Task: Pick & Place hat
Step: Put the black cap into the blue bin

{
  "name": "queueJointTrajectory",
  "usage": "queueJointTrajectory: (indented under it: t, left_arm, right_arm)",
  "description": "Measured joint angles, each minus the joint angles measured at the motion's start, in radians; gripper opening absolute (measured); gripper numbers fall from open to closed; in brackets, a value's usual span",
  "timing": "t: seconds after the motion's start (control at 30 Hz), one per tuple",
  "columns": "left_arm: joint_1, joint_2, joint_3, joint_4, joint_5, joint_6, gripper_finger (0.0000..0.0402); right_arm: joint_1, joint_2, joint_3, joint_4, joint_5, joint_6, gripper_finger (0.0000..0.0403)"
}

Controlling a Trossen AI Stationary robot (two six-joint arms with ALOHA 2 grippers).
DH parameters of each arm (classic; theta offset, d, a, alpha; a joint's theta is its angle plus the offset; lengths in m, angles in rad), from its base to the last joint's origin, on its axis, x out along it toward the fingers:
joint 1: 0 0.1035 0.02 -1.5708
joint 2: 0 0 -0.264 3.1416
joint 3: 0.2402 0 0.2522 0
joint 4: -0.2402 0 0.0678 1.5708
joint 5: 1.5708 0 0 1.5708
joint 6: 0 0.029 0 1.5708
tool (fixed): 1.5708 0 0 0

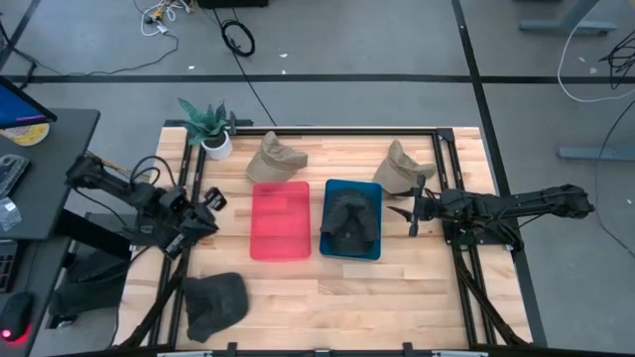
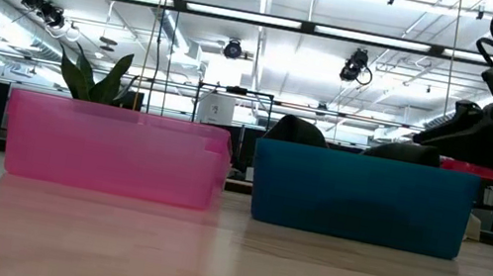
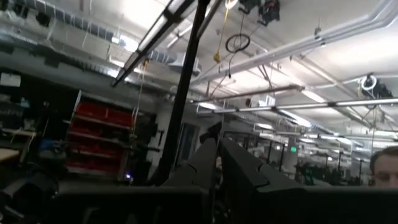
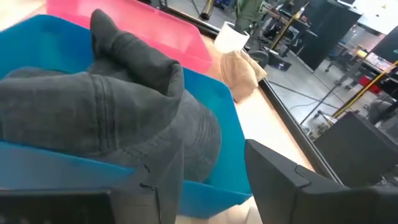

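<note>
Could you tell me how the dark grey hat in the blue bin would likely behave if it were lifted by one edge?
The dark grey hat lies creased and folded in the blue bin, so it would probably droop. Being soft cloth, it looks light and unlikely to roll.

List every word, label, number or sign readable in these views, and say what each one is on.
No text can be read in any view.
Blue bin, pink bin, dark hat in the blue bin: no lettering visible.
Tan hats and the dark hat near the table's front: no logos visible.
Disc on the side desk: too small to read.
Green ceiling sign: too blurred to read.
</note>
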Motion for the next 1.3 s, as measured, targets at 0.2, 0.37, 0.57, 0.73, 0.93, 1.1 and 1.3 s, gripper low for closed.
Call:
queueJointTrajectory:
  t: [0.2, 0.37, 0.57, 0.73, 0.93, 1.1, 1.3]
  left_arm:
    - [-0.032, 0.188, 0.149, -0.114, -0.03, 0.006, 0.0028]
    - [-0.074, 0.304, 0.274, -0.261, -0.146, 0.042, 0.0028]
    - [-0.14, 0.397, 0.395, -0.471, -0.347, 0.056, 0.0028]
    - [-0.236, 0.454, 0.51, -0.692, -0.527, -0.008, 0.0028]
    - [-0.364, 0.554, 0.632, -0.842, -0.672, -0.067, 0.0028]
    - [-0.449, 0.638, 0.738, -0.938, -0.729, -0.127, 0.0028]
    - [-0.508, 0.724, 0.964, -1.39, -0.704, -0.513, 0.0028]
  right_arm:
    - [0.0, 0.0, 0.0, 0.001, 0.0, 0.0, 0.0173]
    - [0.0, 0.0, 0.0, 0.002, 0.0, 0.0, 0.0173]
    - [0.0, 0.0, 0.0, 0.003, 0.0, 0.0, 0.0173]
    - [0.0, 0.0, 0.0, 0.003, -0.001, 0.0, 0.0173]
    - [0.0, 0.0, 0.0, 0.003, -0.001, 0.0, 0.0173]
    - [0.0, 0.0, 0.0, 0.01, -0.001, 0.0, 0.0173]
    - [0.0, 0.0, 0.0, 0.03, -0.001, -0.005, 0.0173]
